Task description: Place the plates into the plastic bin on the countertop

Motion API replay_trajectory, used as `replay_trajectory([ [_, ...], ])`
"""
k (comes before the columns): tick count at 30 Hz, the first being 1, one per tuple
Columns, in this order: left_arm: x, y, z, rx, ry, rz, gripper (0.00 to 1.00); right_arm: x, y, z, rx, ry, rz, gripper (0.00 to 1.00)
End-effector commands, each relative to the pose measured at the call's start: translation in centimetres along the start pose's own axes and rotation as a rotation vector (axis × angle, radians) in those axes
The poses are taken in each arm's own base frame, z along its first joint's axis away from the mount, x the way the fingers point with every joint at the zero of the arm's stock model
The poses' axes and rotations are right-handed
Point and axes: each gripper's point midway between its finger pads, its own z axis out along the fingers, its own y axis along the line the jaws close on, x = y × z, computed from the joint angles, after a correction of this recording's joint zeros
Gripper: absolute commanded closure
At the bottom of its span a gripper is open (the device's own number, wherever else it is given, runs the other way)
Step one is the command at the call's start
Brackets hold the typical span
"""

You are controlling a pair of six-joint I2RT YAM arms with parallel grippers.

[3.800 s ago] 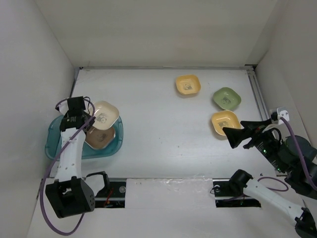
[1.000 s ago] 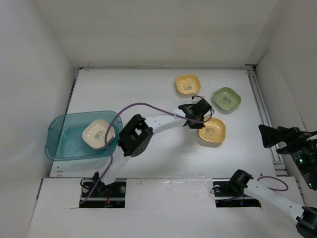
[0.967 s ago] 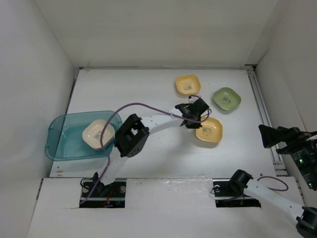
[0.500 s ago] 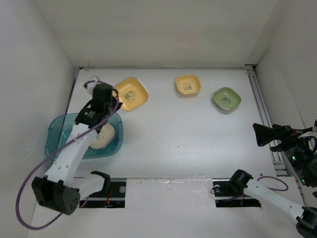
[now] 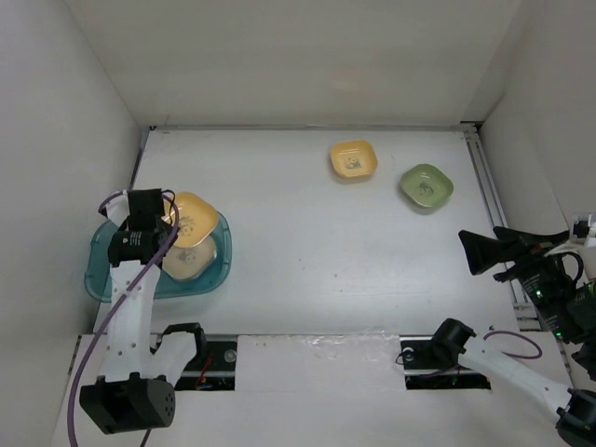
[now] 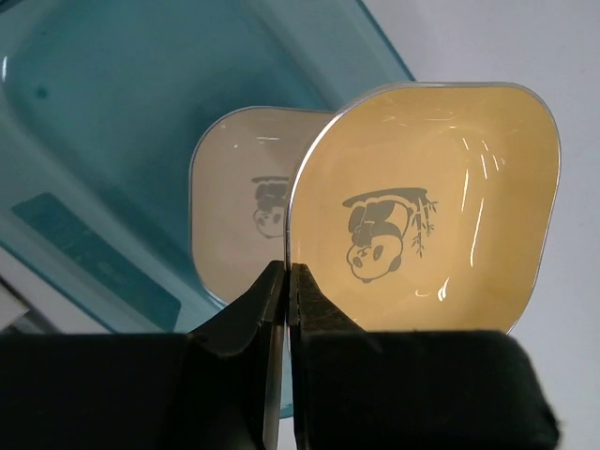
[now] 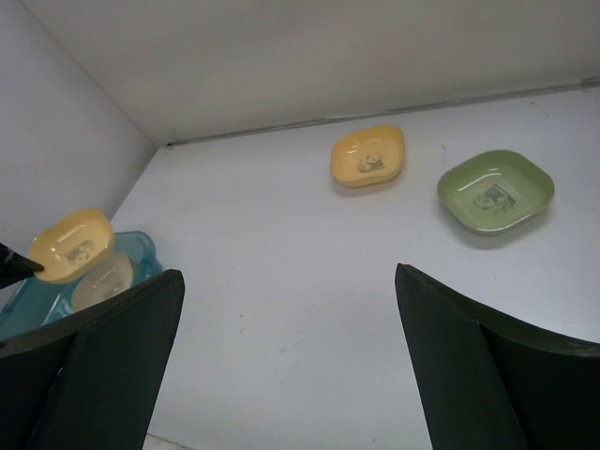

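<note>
- Left arm is swinging back from the far-left corner toward the near-left corner since half a second ago, carrying the yellow-orange plate point(image 5: 193, 220) along.
- Left arm is standing nearly straight up from its base, wrist bending over the plastic bin point(image 5: 102, 272) at the left edge of the countertop point(image 5: 298, 233).
- Left gripper point(image 6: 287, 277) is pinching that plate's rim, jaws almost together with only the rim between them.
- Held plate is hovering tilted over the bin's far-right part, above the cream plate point(image 6: 239, 216) lying inside.
- Right gripper point(image 7: 289, 279) is hanging spread wide, holding nothing, by the right edge and pointing left.
- A second yellow plate point(image 5: 354, 159) and the green plate point(image 5: 426, 184) are sitting near the far-right corner, apart.
</note>
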Motion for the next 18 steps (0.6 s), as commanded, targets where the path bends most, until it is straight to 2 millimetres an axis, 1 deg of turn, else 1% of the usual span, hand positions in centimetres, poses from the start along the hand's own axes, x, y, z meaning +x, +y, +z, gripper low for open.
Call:
replay_trajectory([
  [1,-0.4,1.8,-1.1,-0.074,0.008,0.064,1.0,-2.1,1.9,-0.5,-0.111,-0.076,0.039,0.0],
  [2,-0.6,1.7,-1.3,-0.068,0.003,0.091,1.0,-2.0,1.8,-0.6,-0.112,-0.077,0.04,0.0],
  [3,-0.4,2.6,-1.3,-0.117,0.015,0.11,1.0,-2.2,1.8,-0.6,-0.114,-0.085,0.034,0.0],
  [4,0.2,2.3,-1.1,-0.1,0.055,0.148,1.0,-2.2,1.8,-0.6,-0.114,-0.086,0.023,0.0],
  [5,0.8,1.9,-0.4,-0.074,0.081,0.161,1.0,-2.3,1.8,-0.9,-0.125,-0.09,0.028,0.0],
  [6,0.8,1.7,-0.1,-0.074,0.081,0.161,1.0,-2.3,1.7,-0.9,-0.125,-0.09,0.017,0.0],
  [7,1.0,2.1,0.0,-0.099,0.093,0.154,1.0,-2.5,1.8,-0.9,-0.127,-0.1,0.012,0.0],
  [8,0.4,2.1,-0.1,-0.111,0.067,0.143,1.0,-2.5,1.8,-0.9,-0.127,-0.1,0.012,0.0],
  [9,0.4,2.5,-0.2,-0.13,0.063,0.133,0.99,-3.0,1.5,-1.1,-0.12,-0.113,0.008,0.0],
  [10,0.2,2.6,-0.1,-0.138,0.055,0.125,0.95,-3.4,1.6,-1.3,-0.123,-0.122,0.013,0.0],
  [11,0.2,2.6,-0.1,-0.138,0.055,0.124,0.88,-3.4,1.6,-1.3,-0.123,-0.122,0.014,0.0],
  [12,0.1,2.7,-0.1,-0.145,0.047,0.125,0.61,-3.3,1.7,-1.3,-0.134,-0.118,0.015,0.0],
  [13,0.2,3.0,-0.2,-0.16,0.047,0.111,0.44,-3.3,1.6,-1.2,-0.134,-0.117,0.016,0.0],
  [15,-0.4,2.9,-0.5,-0.155,0.025,0.104,0.29,-3.4,1.5,-1.2,-0.124,-0.12,0.017,0.0],
  [16,-0.3,3.0,-0.5,-0.161,0.031,0.107,0.01,-3.0,1.6,-1.0,-0.129,-0.108,0.012,0.0],
  [18,-0.6,3.1,-1.0,-0.152,0.007,0.088,0.01,-2.6,1.6,-0.8,-0.126,-0.099,0.006,0.0],
])
